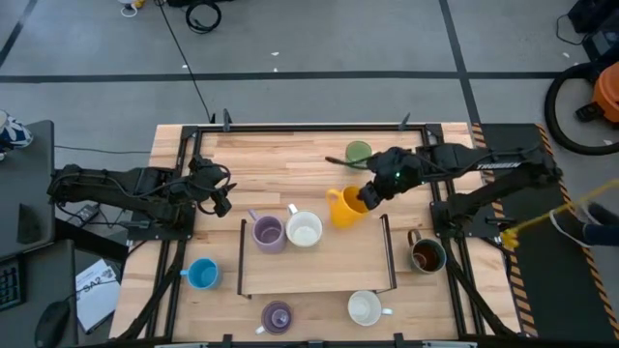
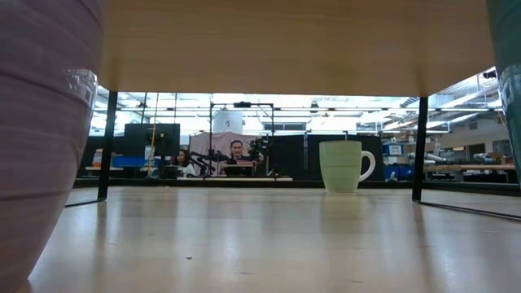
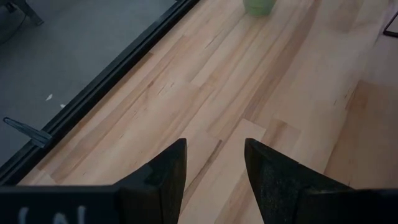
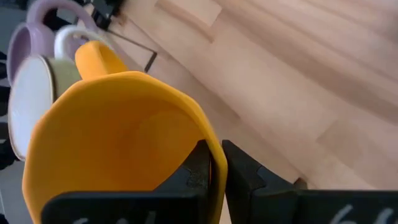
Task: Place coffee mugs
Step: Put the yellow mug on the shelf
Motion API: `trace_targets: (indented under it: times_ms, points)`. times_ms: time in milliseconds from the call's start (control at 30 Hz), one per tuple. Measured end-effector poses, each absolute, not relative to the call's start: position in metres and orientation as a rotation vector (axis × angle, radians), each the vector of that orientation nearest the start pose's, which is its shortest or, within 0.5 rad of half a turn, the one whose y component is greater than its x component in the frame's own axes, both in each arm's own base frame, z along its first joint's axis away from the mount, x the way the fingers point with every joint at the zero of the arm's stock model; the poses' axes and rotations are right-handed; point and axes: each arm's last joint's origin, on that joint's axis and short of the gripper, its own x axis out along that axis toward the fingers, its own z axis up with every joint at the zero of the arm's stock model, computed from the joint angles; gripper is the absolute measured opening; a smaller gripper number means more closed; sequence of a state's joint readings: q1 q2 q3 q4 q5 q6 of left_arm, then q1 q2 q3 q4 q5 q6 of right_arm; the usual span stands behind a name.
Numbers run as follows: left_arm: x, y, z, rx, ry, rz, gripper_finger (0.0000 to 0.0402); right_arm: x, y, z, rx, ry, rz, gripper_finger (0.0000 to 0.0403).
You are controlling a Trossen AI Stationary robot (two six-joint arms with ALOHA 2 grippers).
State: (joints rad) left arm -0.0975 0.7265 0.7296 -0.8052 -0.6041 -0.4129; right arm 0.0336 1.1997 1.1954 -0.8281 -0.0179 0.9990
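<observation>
At the raised shelf's back right corner, right gripper (image 4: pixel 214 168) fingers are pinching the rim of the orange mug (image 1: pixel 343 207), wall clamped between them, mug sitting tilted over the shelf (image 1: pixel 319 275) edge. Just beside it on the shelf, a white mug (image 1: pixel 305 230) and a lavender mug (image 1: pixel 268 233) are standing touching each other. Green mug (image 1: pixel 358 153) is sitting behind the gripper on the table (image 1: pixel 280 159). Brown mug (image 1: pixel 427 254) is sitting right of the shelf, light blue mug (image 1: pixel 201 274) left of it, second white mug (image 1: pixel 365 307) and second lavender mug (image 1: pixel 278 316) at the front. Left gripper (image 3: pixel 214 165) is waiting at the table's left side, fingers apart, gripping nothing.
</observation>
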Motion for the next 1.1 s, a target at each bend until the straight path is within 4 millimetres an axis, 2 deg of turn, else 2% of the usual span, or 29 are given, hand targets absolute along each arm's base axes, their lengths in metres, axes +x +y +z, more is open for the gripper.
trace_targets:
  times_ms: [400, 1100]
  points:
    - [0.132, 0.004, 0.274, -0.106, 0.645, 0.623, 0.0169, 0.254, 0.024, 0.317, 0.899, 0.869, -0.393, 0.0031]
    - [0.132, 0.004, 0.274, -0.101, 0.647, 0.621, 0.0169, 0.260, 0.028, 0.315, 0.908, 0.887, -0.351, 0.0035]
